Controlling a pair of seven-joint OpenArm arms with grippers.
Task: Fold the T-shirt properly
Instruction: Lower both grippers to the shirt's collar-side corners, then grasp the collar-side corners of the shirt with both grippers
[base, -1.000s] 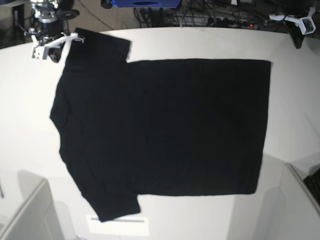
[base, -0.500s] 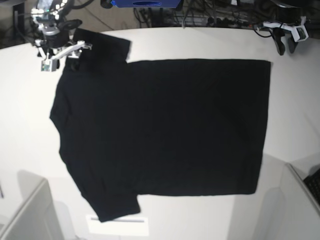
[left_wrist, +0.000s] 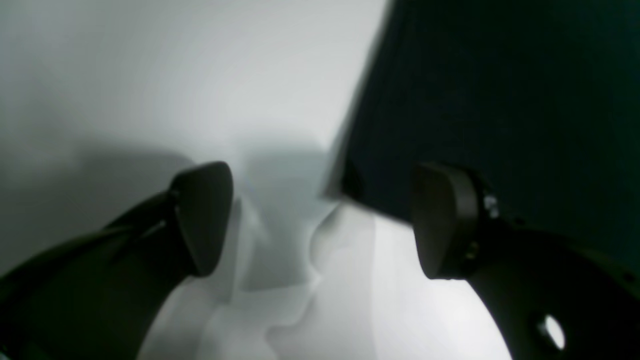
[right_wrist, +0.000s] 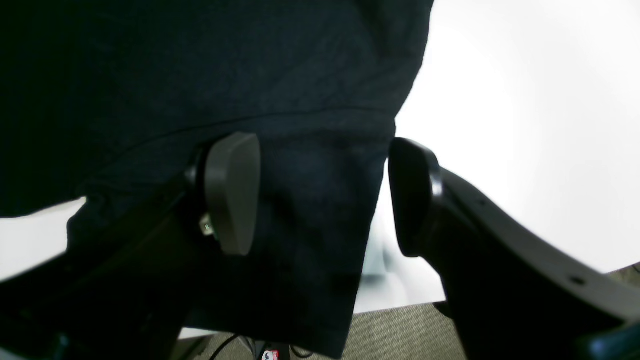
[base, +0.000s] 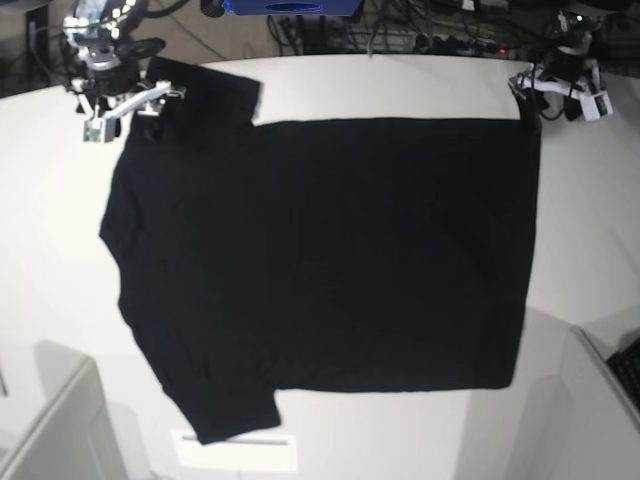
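White counter (base: 330, 85) carries the black T-shirt (base: 320, 260) spread flat. Right gripper (right_wrist: 322, 195) fingers gape astride its sleeve; left gripper (left_wrist: 320, 220) fingers gape at a hem corner, holding nothing. A shallow pinch could slip, skewing the fold.

We've got bare worktop (base: 330, 85) round the T-shirt (base: 330, 250); cables (base: 420, 35) crowd the far edge, grey panels (base: 60, 430) block both near corners.
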